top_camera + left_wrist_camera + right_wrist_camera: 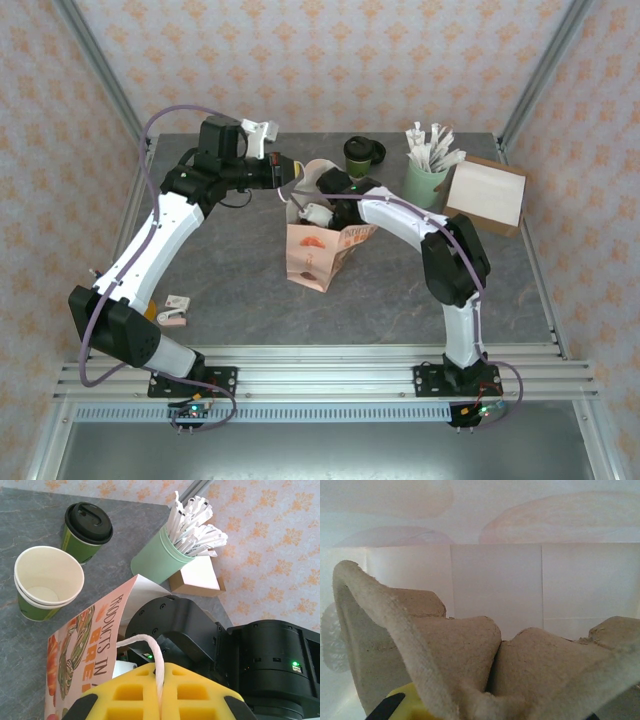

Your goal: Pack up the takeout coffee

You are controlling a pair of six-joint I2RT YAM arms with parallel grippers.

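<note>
1. The takeout coffee is made up of small paper cups. The lidded cup [87,530] has a dark green band and a round black lid with a raised rim. It stands upright on the grey tabletop [30,515]. From above, it sits at 1 o'clock of the paper bag [312,255] and at 9 o'clock of the mint-green cup [160,557].
2. In the left wrist view, a nested stack of open cups [47,582] stands at 7 o'clock of the lidded cup, near it but apart. The cups are cream-white inside and at the rim, and green shows lower down.
3. The yellow left fingers [130,692] are pressed together on the bag's white cord handle [150,652]. Their lower part is cut off by the frame edge.
4. The right fingers [402,705] are inside the bag, closed on a fold of a grey-brown pulp carrier [470,665]. Only a sliver of yellow shows at 7 o'clock; the carrier covers the rest.
5. The right arm's black wrist [200,635] blocks the bag's mouth, so I cannot tell what else lies inside. The bag's printed lettering is partly cut off.
6. White-wrapped sticks [192,527] fill the mint-green cup, which partly hides a cardboard box [197,577] behind it.
7. A small white-and-orange thing [175,312] lies at 8 o'clock of the bag, too small to make out.
</note>
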